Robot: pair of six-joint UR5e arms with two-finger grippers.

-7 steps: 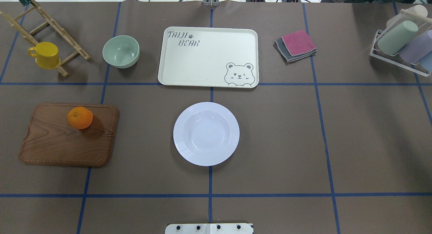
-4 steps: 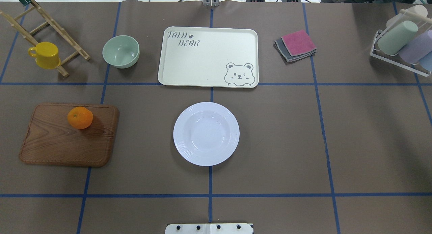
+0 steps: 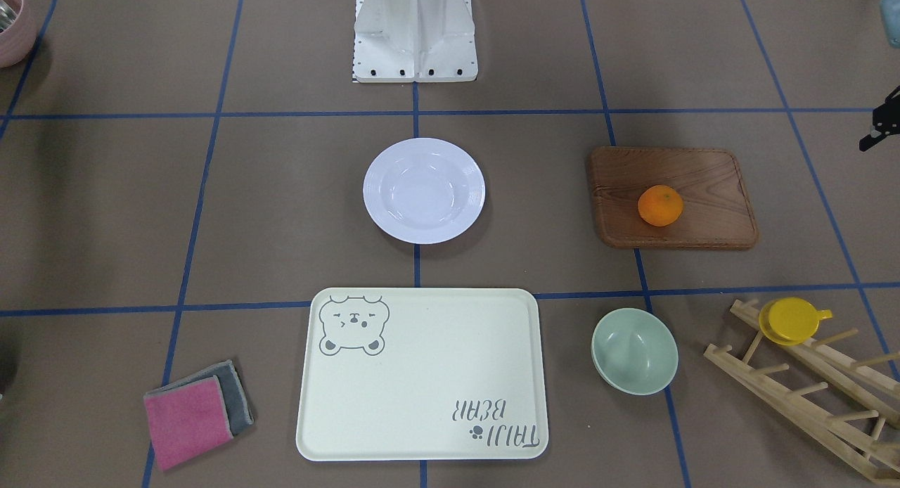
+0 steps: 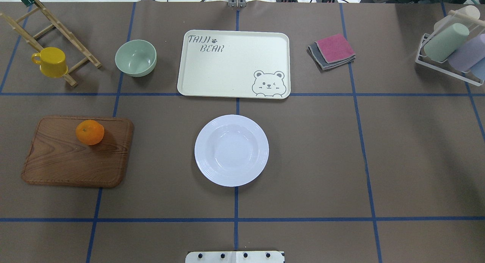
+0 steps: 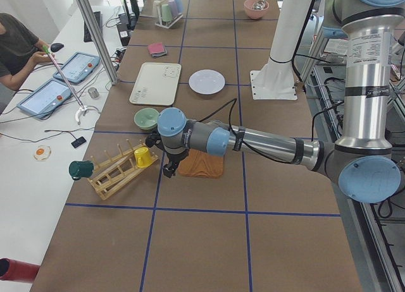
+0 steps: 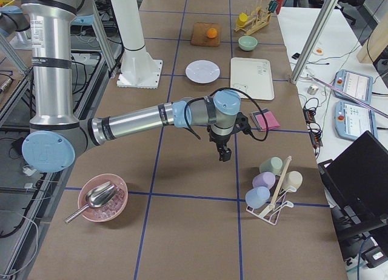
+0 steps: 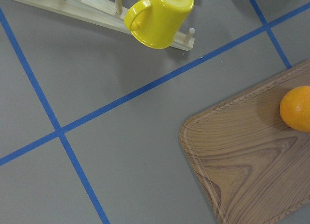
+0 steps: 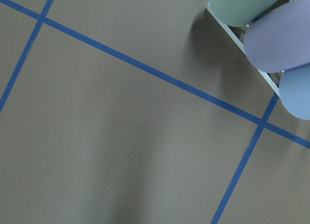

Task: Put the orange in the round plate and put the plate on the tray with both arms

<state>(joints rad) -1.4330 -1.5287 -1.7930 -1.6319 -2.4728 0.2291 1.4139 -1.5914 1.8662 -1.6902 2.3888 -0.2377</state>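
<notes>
bare table (image 4: 163, 157) between orange (image 4: 89, 132) and plate (image 4: 231, 150); rack (image 5: 114, 174) perhaps near left end effector (image 5: 168, 171)

The orange (image 4: 89, 132) rests on a wooden board (image 4: 68, 164), the white round plate (image 4: 201, 150) near the tray (image 4: 227, 69).

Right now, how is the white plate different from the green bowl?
The round plate is glossy white; the bowl is pale green. The plate is wider and shallow, with a ridged rim; the bowl is narrower and deeper. The plate sits on the robot's side of the tray; the bowl sits beside the tray. Both are round, upright and empty.
</notes>
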